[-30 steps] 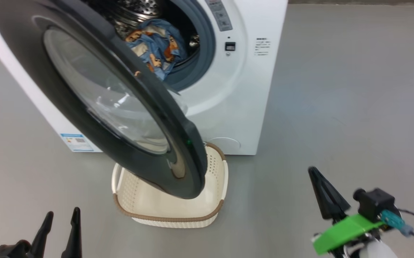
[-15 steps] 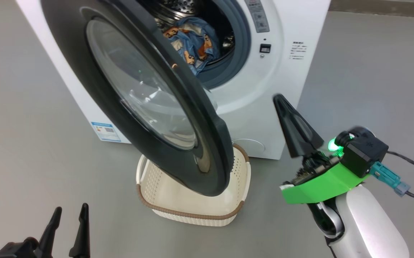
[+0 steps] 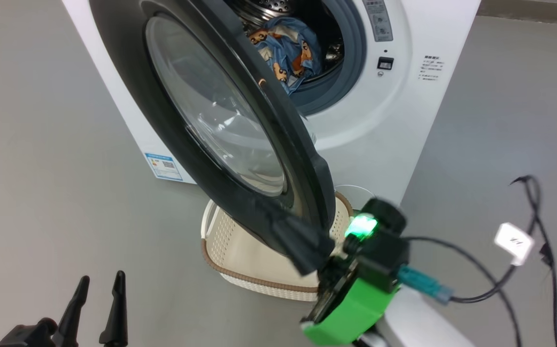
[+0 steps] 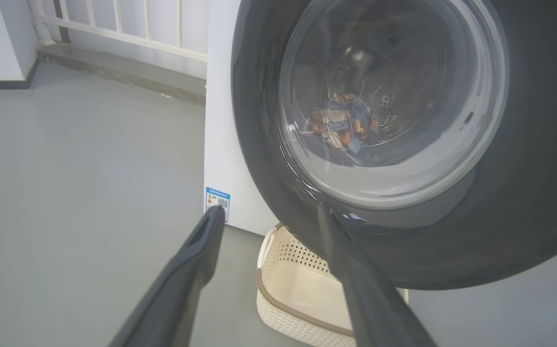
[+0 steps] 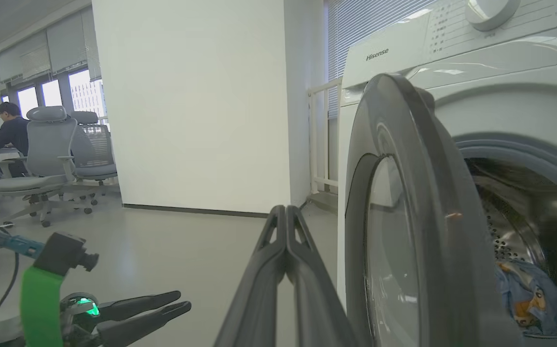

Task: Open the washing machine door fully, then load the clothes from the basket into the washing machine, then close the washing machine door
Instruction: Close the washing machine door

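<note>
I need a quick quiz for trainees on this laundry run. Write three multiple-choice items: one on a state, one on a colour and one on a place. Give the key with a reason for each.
1. The right gripper is:
A open wide
B shut, holding nothing
C shut on cloth

2. The rim of the basket is:
A green
B red
C brown

3. The clothes lie:
A inside the washing machine
B in the basket
C in the right gripper

Key:
1 B: in the right wrist view its fingers press together with nothing between them.
2 C: a brown band runs round the top of the cream basket.
3 A: blue printed fabric shows in the machine's open mouth, and the basket holds nothing.
</note>
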